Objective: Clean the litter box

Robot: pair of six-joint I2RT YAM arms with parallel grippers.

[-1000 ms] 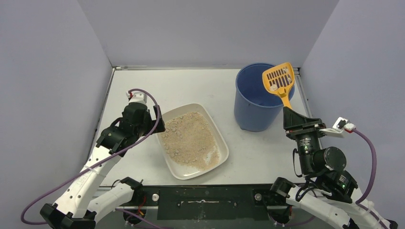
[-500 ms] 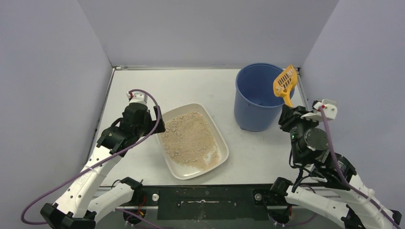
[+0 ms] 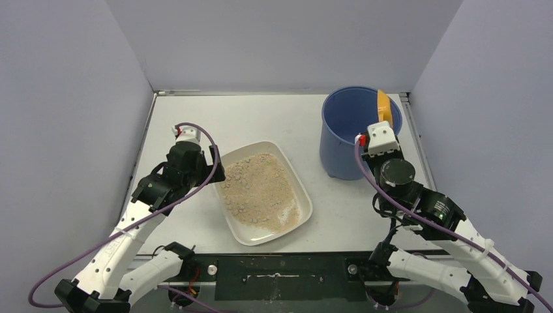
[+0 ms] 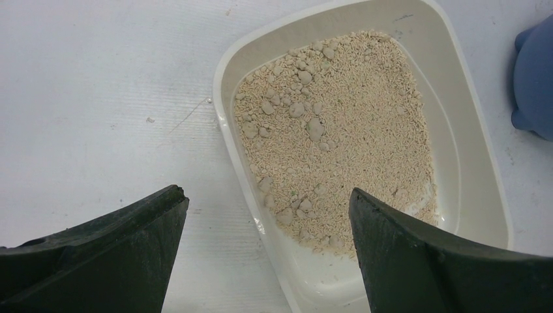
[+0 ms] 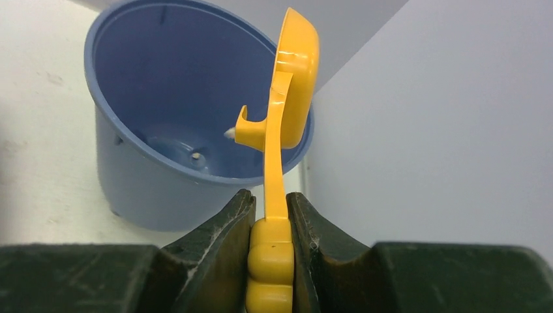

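- Counter (image 3: 261, 117): white, walled on 3 sides.
- Litter box (image 3: 261, 233): flat on it, centre-left, set askew, beige litter inside.
- Blue bucket (image 3: 339, 156): upright, far right corner, well apart from the box.

Litter box (image 3: 297, 225) sits mid-worktop (image 3: 261, 117), set at a slant, litter (image 3: 261, 189) in it. Bucket (image 3: 342, 160) stands behind and right of the box, apart from it, near the back right corner. Scoop (image 3: 384, 107) is up on edge over the bucket's right rim, handle clamped between right fingers (image 5: 222, 254) just in front of the bucket. Left fingers (image 4: 117, 254) are spread at the box's left edge, one over the worktop, one over the box.
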